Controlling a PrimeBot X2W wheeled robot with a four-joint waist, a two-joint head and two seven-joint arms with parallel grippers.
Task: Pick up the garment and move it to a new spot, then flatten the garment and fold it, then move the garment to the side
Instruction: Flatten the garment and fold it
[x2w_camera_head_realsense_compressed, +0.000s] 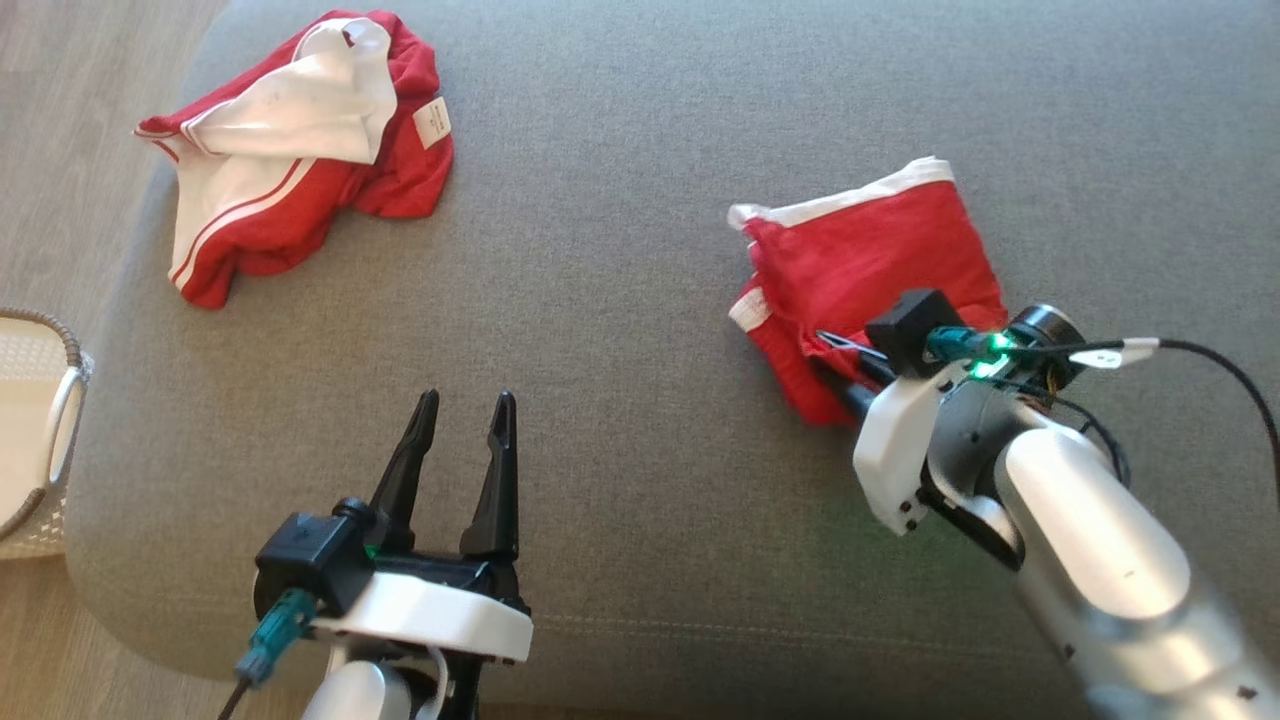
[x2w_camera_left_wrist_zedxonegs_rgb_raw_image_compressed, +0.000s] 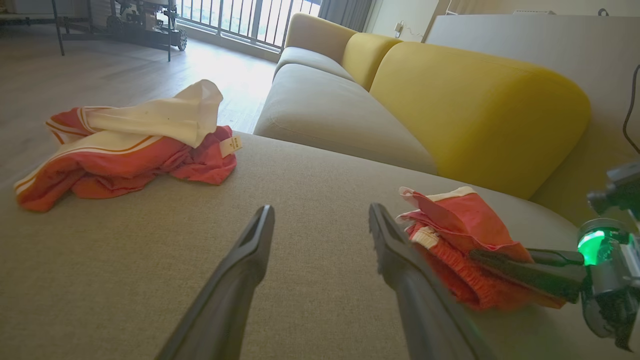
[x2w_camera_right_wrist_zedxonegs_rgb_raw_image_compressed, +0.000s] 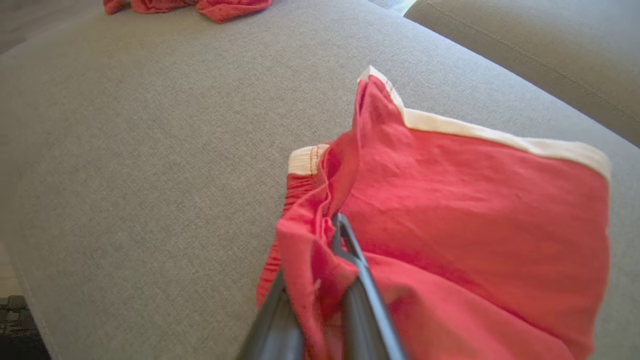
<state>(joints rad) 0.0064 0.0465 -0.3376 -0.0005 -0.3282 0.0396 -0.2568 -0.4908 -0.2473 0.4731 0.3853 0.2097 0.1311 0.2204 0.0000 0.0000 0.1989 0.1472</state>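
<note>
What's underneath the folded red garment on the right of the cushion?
The gray cushion lies under the folded red garment. The right gripper pinches a fold at its near edge. Anything tucked beneath the cloth is covered.

Fingers (x2w_camera_head_realsense_compressed: 495, 480): two long, dark, tapered blades are seen on the left gripper (x2w_camera_head_realsense_compressed: 467, 400).
Wrist shell (x2w_camera_head_realsense_compressed: 430, 615): white moulded plastic.
Camera block (x2w_camera_head_realsense_compressed: 310, 555): black, boxy.
Connector (x2w_camera_head_realsense_compressed: 275, 640): teal plug, dark cable attached.
Right forearm (x2w_camera_head_realsense_compressed: 1100, 560): pale silver-grey, rounded.
Right wrist cover (x2w_camera_head_realsense_compressed: 895, 450): white, small dark screws noted.
Status light (x2w_camera_head_realsense_compressed: 990, 350): green glow recorded.
Right cable (x2w_camera_head_realsense_compressed: 1230, 370): black, braided, white tag.
</note>
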